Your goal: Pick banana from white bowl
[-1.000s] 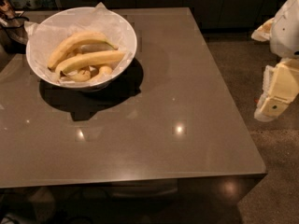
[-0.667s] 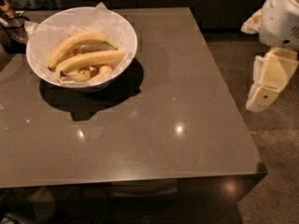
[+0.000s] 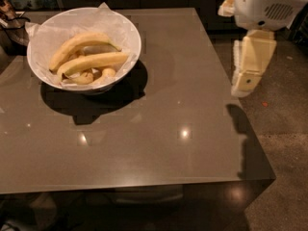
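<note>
In the camera view, my gripper has swung up and leftward over the last second and now hangs just off the right edge of the table, casting its shadow on that corner; it is spread fully open. The banana has not stirred: it lies in the white bowl at the far left corner, above a second long banana and the small bananas. I judge my reach has only begun, with the whole tabletop left to cross.
</note>
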{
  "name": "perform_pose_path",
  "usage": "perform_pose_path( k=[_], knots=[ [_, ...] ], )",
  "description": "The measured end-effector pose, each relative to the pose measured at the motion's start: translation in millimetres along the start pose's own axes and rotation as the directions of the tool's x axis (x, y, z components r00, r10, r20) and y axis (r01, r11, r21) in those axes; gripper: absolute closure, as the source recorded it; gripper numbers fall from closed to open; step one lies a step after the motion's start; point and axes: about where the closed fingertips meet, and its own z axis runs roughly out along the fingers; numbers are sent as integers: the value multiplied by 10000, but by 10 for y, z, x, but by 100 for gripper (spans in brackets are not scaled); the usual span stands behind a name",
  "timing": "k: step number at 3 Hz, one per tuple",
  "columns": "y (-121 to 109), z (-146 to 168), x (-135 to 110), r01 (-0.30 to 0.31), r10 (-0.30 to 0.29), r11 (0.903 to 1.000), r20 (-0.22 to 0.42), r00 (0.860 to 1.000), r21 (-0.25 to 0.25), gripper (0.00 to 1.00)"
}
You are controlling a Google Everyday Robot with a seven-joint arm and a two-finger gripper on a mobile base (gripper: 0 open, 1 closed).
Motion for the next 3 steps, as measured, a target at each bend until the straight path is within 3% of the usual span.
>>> perform_pose_path(
  k=[2,3],
  knots=[
    [-133,12,-145,134,-147,9992,336,9993,381,0],
    [-356,97,-429,491,-510,9984,682,9964,292,0]
  ],
)
